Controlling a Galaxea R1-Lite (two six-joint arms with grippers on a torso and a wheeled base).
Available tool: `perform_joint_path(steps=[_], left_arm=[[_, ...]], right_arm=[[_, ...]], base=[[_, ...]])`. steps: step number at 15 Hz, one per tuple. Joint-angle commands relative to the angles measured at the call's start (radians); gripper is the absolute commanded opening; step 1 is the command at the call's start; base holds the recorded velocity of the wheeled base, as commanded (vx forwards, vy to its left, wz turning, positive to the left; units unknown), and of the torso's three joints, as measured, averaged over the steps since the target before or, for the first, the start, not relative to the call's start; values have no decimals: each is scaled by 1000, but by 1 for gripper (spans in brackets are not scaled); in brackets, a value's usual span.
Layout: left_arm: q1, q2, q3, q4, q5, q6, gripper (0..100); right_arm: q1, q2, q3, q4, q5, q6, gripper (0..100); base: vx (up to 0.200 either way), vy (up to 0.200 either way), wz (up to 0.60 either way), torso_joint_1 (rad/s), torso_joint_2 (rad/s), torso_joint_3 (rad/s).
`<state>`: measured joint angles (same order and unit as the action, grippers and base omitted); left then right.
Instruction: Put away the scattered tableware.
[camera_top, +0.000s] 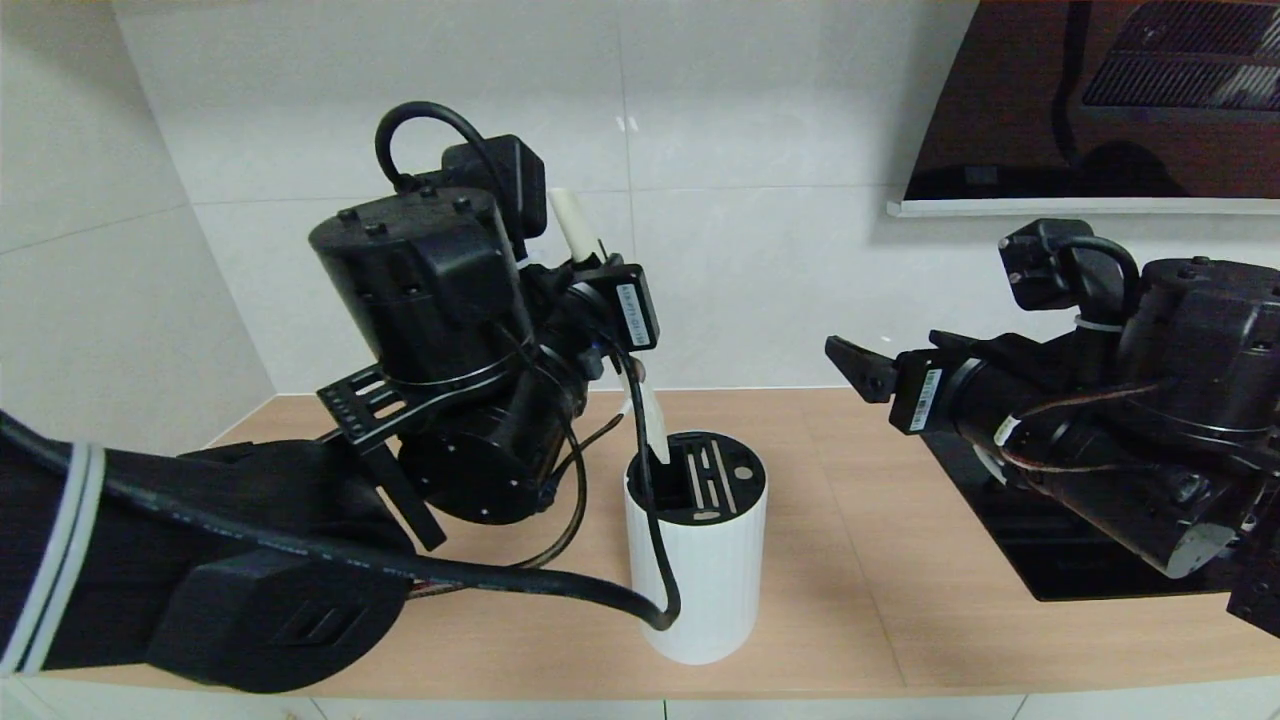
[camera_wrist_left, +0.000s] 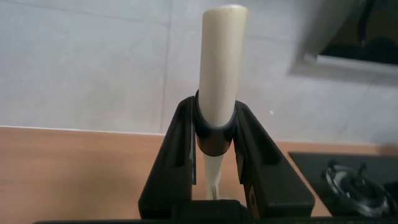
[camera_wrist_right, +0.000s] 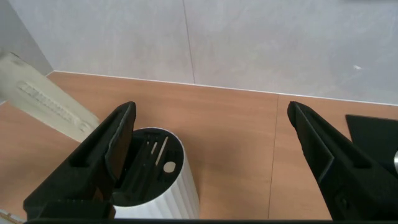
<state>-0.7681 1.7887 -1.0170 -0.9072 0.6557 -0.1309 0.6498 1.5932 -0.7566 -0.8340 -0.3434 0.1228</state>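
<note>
Left end effector (camera_top: 598, 264) is clamped on the knife (camera_top: 572, 222). In the left wrist view we see its two fingers (camera_wrist_left: 184, 146) pressed on either side of the cream handle (camera_wrist_left: 221, 56), right at the dark collar where handle meets blade. The knife is held handle up, tilted a little, with the pale blade (camera_top: 648, 415) pointing down. The blade tip sits at the wide slot on the black top of the white round knife block (camera_top: 700, 570); we cannot tell how deep it goes. The block stands upright on the wooden worktop (camera_top: 850, 580), near the front edge, with narrower slots and a small round hole also on its top. A black cable from the left arm hangs across the block's front. Right end effector (camera_top: 880, 360) hovers in the air off to the block's right, jaws wide apart and holding nothing. In the right wrist view we see the block (camera_wrist_right: 186, 190) below its spread fingers (camera_wrist_right: 115, 146), with the slanted blade (camera_wrist_right: 43, 102) off to one side. A black cooktop (camera_top: 1000, 530) is set into the worktop under the right arm, with a burner (camera_wrist_left: 354, 186) showing in the left wrist view. White tiled wall (camera_top: 750, 150) is behind, and a dark range hood (camera_top: 1080, 100) is on the upper right.
</note>
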Motion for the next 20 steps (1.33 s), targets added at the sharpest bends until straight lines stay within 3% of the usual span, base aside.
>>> perform_joint_path(steps=[1, 6, 12, 20], left_arm=[[-2, 34, -2, -1, -1, -7, 0], [-8, 86, -2, -5, -1, -13, 0], [-16, 133, -2, -4, -2, -46, 0], [-28, 216, 18, -2, -2, -49, 0]], right_arm=[[1, 5, 0, 0, 0, 0, 100], [1, 2, 2, 0, 0, 0, 100], [1, -1, 8, -4, 0, 0, 100], [1, 2, 8, -4, 1, 0, 100]], base=[[0, 0, 0, 0, 0, 0], [0, 0, 0, 0, 0, 0], [0, 0, 0, 0, 0, 0], [0, 0, 0, 0, 0, 0]])
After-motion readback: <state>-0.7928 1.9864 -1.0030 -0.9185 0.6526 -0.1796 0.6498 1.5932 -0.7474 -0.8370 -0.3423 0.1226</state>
